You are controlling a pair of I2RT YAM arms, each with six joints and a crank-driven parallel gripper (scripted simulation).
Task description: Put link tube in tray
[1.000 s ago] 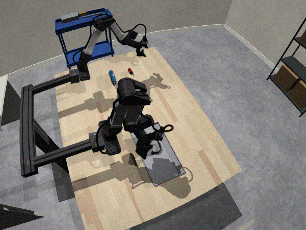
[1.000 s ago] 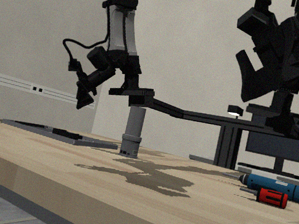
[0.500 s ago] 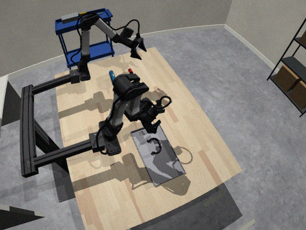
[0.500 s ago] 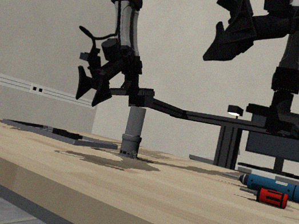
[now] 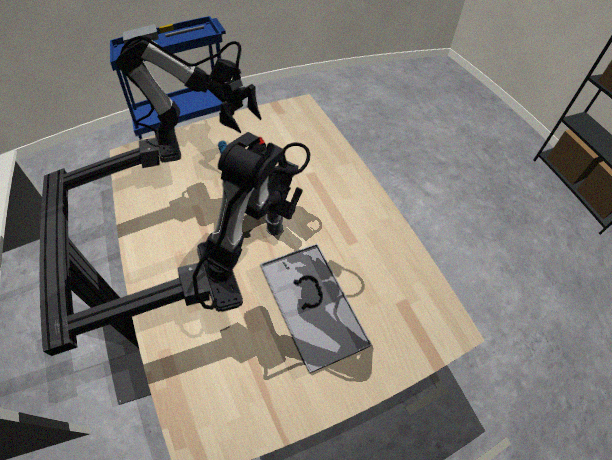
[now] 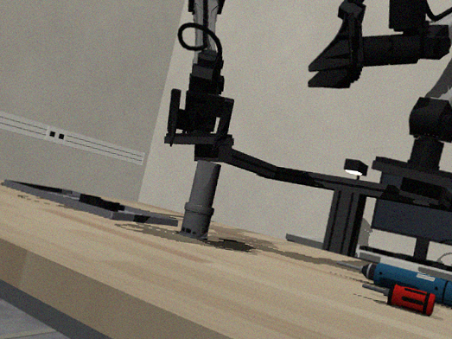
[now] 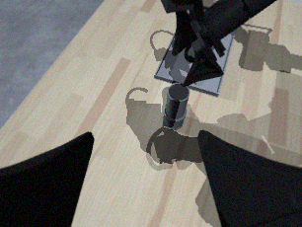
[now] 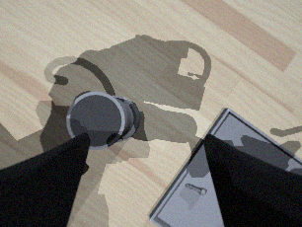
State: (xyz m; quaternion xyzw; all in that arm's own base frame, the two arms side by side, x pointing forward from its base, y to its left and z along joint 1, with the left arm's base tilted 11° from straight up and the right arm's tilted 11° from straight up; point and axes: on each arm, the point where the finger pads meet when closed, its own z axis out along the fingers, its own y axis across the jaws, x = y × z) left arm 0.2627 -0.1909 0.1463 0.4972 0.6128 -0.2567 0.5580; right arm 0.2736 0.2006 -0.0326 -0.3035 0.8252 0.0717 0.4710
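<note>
The grey link tube [image 5: 274, 225] [image 6: 205, 184] [image 7: 179, 103] [image 8: 96, 119] stands upright on the joint module [image 6: 196, 224] [image 7: 174, 123], which stands on the table outside the tray [image 5: 300, 345] [image 6: 144, 219] [image 8: 180, 207]. My right gripper [image 6: 196, 141] [image 8: 147, 136] is open and empty, pointing down above the tube's height; in its wrist view the tube's top shows by the left finger. My left gripper [image 5: 250, 125] [image 6: 309, 78] [image 7: 145, 133] is open and empty, high above the table and well away from the tube.
A black curved cable [image 5: 320, 292] [image 6: 100, 202] and a small screw [image 8: 195, 189] lie in the tray. A blue power screwdriver [image 6: 411, 281] and a red screwdriver [image 6: 413, 300] lie on the table on the left arm's side. The right arm reaches over the table beside the tray.
</note>
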